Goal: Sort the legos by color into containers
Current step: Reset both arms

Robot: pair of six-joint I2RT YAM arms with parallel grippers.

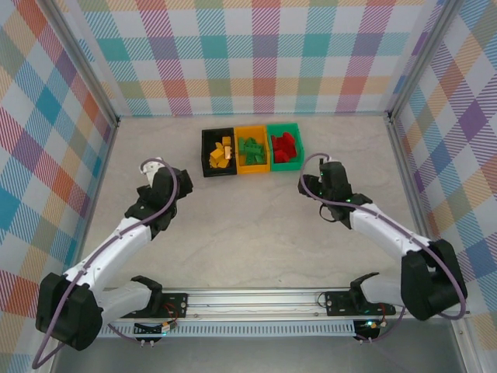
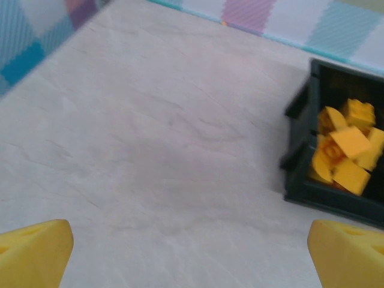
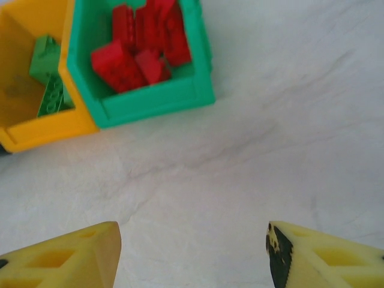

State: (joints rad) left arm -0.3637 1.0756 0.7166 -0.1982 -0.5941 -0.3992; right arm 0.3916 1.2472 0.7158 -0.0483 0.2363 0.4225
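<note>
Top and wrist views of a colour-sorting bench. Three containers are set in one touching row at 12 o'clock on the table [image 1: 248, 233], so that either arm can reach them: one black bin [image 1: 219, 173], one orange-yellow bin [image 1: 253, 169] and one green bin [image 1: 286, 165]. Every brick seen is kept inside a bin, one colour to each: the yellow-orange bricks [image 2: 345, 150] in the black bin, the green bricks [image 1: 250, 149] in the orange-yellow one, and the red bricks [image 3: 141, 51] in the green one. The sorting is therefore judged complete or nearly so. Because the bricks are heaped, only rough counts are offered: about six yellow-orange and about five red; the green ones cannot be counted reliably. The left gripper [image 2: 192, 249], at roughly 9 o'clock, is spread wide and empty. The right gripper [image 3: 192, 252], at roughly 3 o'clock, is likewise released, with nothing between its fingers.
</note>
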